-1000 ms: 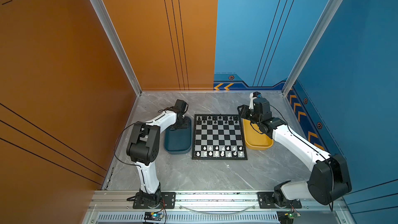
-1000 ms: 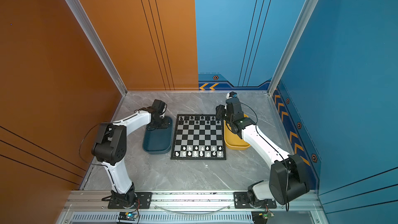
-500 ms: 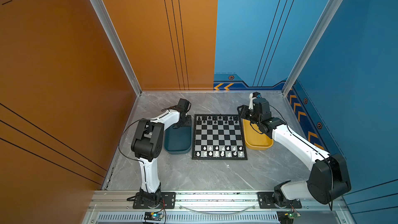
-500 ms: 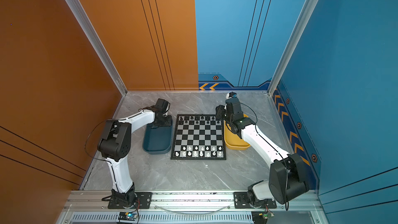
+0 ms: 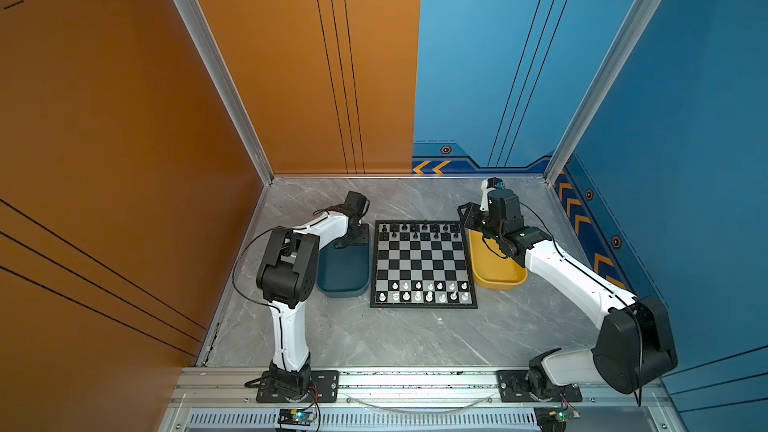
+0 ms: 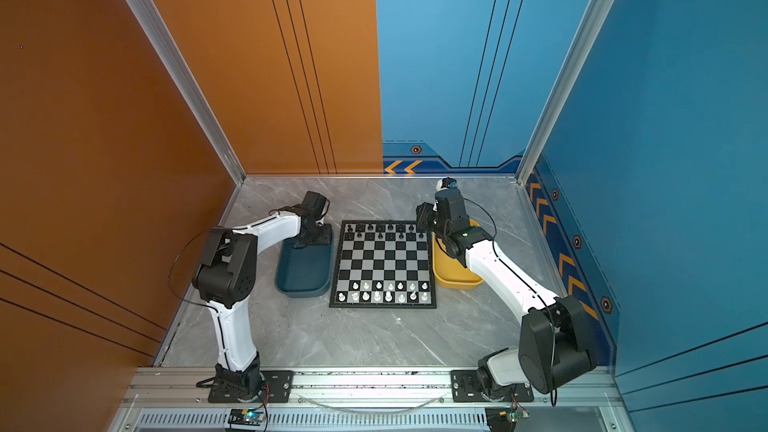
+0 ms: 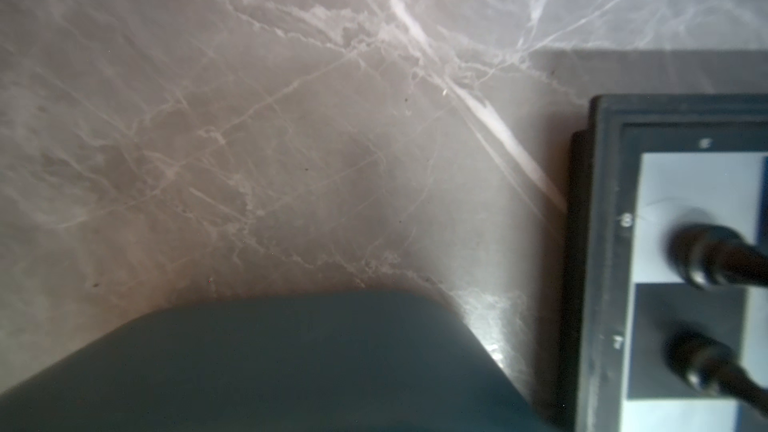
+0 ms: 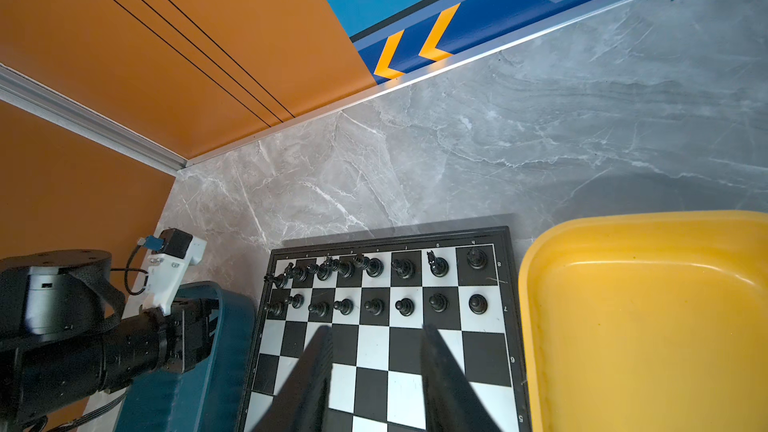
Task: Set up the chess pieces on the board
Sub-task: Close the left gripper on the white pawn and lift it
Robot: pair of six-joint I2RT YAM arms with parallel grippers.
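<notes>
The board (image 5: pixel 423 260) (image 6: pixel 384 260) lies mid-table in both top views. Black chess pieces (image 5: pixel 424 231) (image 6: pixel 384 231) fill its two far rows and white chess pieces (image 5: pixel 424 290) (image 6: pixel 384 290) stand on its two near rows. My left gripper (image 5: pixel 351 238) (image 6: pixel 309 238) hangs over the far end of the teal tray; its jaws are hidden. The left wrist view shows the board's corner (image 7: pixel 606 243) with two black pieces (image 7: pixel 706 259). My right gripper (image 8: pixel 376 328) (image 5: pixel 467 218) hovers open by the board's far right corner, nothing between its fingers (image 8: pixel 320 367).
A dark teal tray (image 5: pixel 343 276) (image 7: pixel 291 367) lies left of the board. A yellow tray (image 5: pixel 496 268) (image 8: pixel 644 326) lies to the right, partly under my right arm. Both show no pieces inside. Walls close in at the back and sides.
My left arm's elbow has swung toward the board, and its wrist has shifted slightly over the teal tray's far end. The right arm has not moved.
</notes>
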